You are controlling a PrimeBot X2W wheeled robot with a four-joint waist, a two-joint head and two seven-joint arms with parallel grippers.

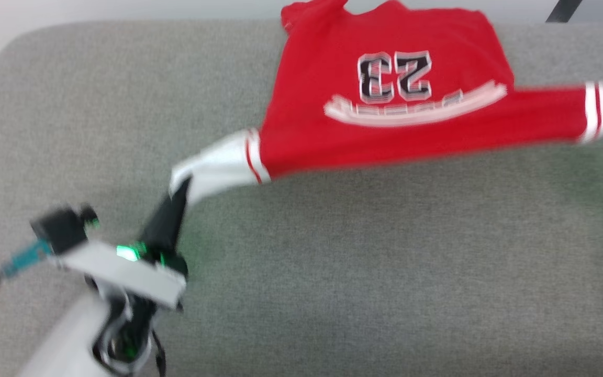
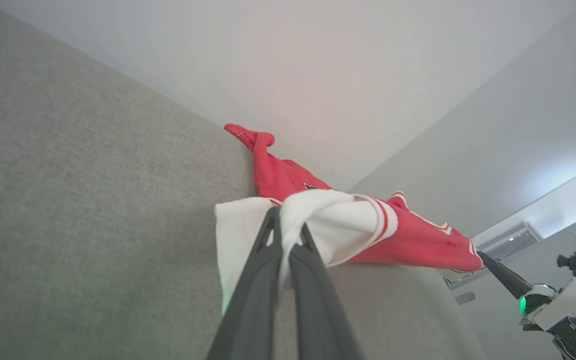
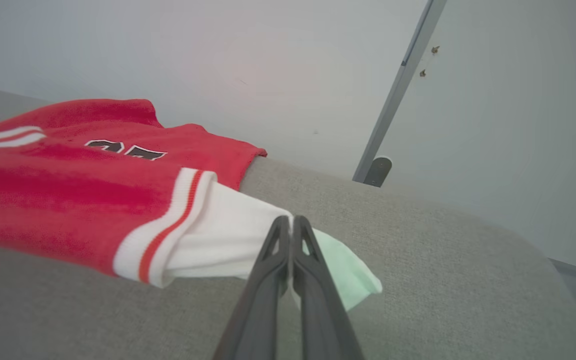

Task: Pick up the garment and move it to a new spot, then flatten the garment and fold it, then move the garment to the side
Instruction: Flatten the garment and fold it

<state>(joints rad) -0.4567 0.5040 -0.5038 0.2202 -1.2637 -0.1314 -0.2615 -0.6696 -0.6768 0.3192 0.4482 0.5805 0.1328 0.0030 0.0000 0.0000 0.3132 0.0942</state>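
Quick status from my end. The red jersey T-shirt is stretched out sideways across the far half of the grey upholstered surface, right up near the back edge where it meets the pale wall. On the head view the "23" reads upside down to me. The lettering under it is too smeared to read, since that whole frame is a bit blurry.

The left gripper has its two dark fingers pinched tight together on the white left-hand sleeve. On the left wrist view the white cloth bunches over the fingertips and a flap of it hangs down beside them.

The right gripper is the same deal. Its fingers are closed with no gap I can see, and the white right-hand sleeve is nipped between the tips, striped trim just behind. You can also spot it at the far end of the shirt on the left wrist view.

The near edge of the shirt looks lifted off the surface between the two grips, and the far part lies on the fabric. I can't tell exactly how much is resting. There's a metal post against the wall off to the side.
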